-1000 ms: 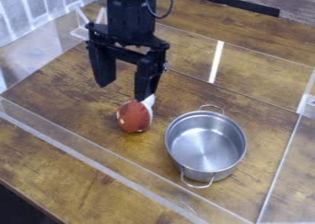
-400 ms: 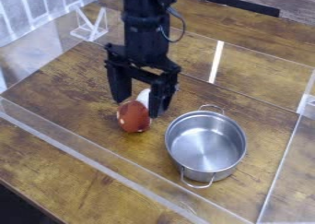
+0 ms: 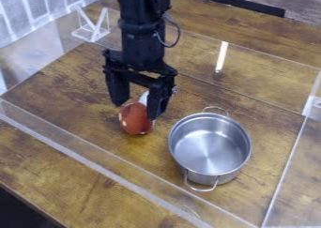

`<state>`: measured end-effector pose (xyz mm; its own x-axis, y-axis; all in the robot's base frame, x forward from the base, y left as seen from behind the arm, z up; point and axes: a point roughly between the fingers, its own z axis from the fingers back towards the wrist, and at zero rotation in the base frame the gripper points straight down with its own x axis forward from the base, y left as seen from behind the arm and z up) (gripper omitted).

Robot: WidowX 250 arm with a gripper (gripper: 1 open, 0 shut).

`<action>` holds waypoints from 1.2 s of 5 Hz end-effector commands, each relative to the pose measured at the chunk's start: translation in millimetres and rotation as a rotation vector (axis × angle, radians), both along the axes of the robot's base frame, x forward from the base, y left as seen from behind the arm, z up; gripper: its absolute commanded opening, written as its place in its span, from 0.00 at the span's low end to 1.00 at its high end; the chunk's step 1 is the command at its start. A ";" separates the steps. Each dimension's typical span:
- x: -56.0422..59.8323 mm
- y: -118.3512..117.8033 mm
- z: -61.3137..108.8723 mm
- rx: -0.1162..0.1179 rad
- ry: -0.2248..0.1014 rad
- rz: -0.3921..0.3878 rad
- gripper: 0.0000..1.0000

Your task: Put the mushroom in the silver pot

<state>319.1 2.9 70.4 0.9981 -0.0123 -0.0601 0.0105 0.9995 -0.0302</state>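
Note:
The mushroom [image 3: 135, 120] lies on its side on the wooden table, its reddish-brown cap toward the front and its white stem pointing back. My gripper [image 3: 137, 108] hangs straight down over it, open, one finger to the left of the mushroom and the other to its right by the stem. Nothing is held. The silver pot [image 3: 209, 147] stands empty just right of the mushroom, with a loop handle at its back rim and one at its front rim.
A low clear acrylic wall [image 3: 88, 157] borders the work area at the front and left. Another clear panel [image 3: 282, 185] runs along the right. A white bracket [image 3: 89, 26] stands at the back left.
The gripper has come down and shifted a little toward the mushroom, from above and behind it to astride it. It stayed open. Mushroom and pot have not moved.

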 end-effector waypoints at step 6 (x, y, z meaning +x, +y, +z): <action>24.2 -4.5 40.8 -0.003 -0.048 0.145 1.00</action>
